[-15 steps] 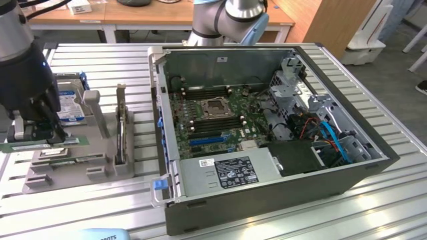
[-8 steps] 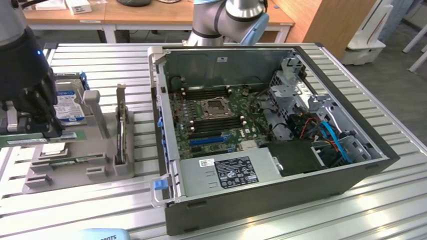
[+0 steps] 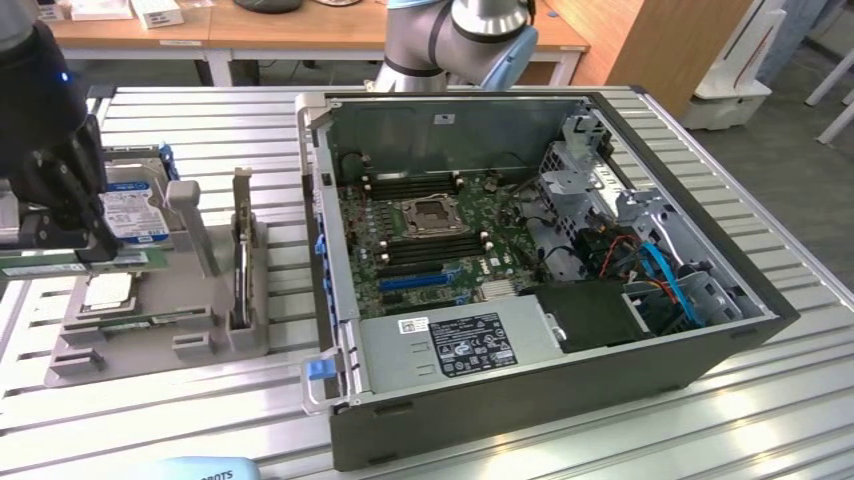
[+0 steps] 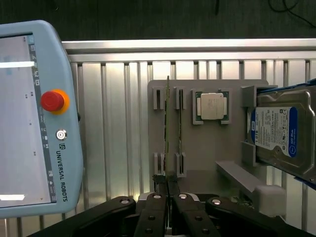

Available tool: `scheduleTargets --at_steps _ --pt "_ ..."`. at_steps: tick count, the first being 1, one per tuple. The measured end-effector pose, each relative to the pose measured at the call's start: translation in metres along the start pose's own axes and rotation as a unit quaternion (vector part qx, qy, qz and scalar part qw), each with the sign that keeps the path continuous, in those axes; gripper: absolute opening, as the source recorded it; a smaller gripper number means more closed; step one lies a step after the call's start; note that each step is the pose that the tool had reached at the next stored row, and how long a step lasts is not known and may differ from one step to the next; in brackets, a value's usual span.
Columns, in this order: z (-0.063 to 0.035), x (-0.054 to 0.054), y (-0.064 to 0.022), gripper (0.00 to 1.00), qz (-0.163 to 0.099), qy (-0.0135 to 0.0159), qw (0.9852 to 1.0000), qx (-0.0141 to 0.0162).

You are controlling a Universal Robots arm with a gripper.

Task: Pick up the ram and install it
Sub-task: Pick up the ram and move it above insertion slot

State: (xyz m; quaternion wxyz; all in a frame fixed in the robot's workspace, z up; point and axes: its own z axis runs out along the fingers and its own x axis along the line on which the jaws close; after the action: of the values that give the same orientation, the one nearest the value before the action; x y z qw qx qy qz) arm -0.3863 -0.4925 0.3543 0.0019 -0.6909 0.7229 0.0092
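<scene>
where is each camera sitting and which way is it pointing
Exterior view: off the arm, up high, angled down at the open case and, on the exterior view's left, the holder; arm beyond the case, gripper over the holder.
Wrist view: on the wrist, looking past the gripper, shut on the ram, down at holder, processor, hard drive, pendant.
Both: gripper, ram, holder, hard drive, table.

Beside the ram (image 4: 168, 123) in the pincer (image 4: 167, 182), open table (image 4: 118, 128) reaches the teach pendant (image 4: 29, 118); hard drive (image 4: 281, 133) crowds the other side
</scene>
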Motion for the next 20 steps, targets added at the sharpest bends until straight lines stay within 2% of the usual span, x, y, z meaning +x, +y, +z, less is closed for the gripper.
scheduleTargets --at_steps 15,20 --pt "-0.0341 -0.001 -0.0010 0.12 0.004 0.0000 1.0000 0.0000" --pt "-0.0352 -0.001 -0.0011 0.12 0.004 -0.0001 1.0000 0.0001"
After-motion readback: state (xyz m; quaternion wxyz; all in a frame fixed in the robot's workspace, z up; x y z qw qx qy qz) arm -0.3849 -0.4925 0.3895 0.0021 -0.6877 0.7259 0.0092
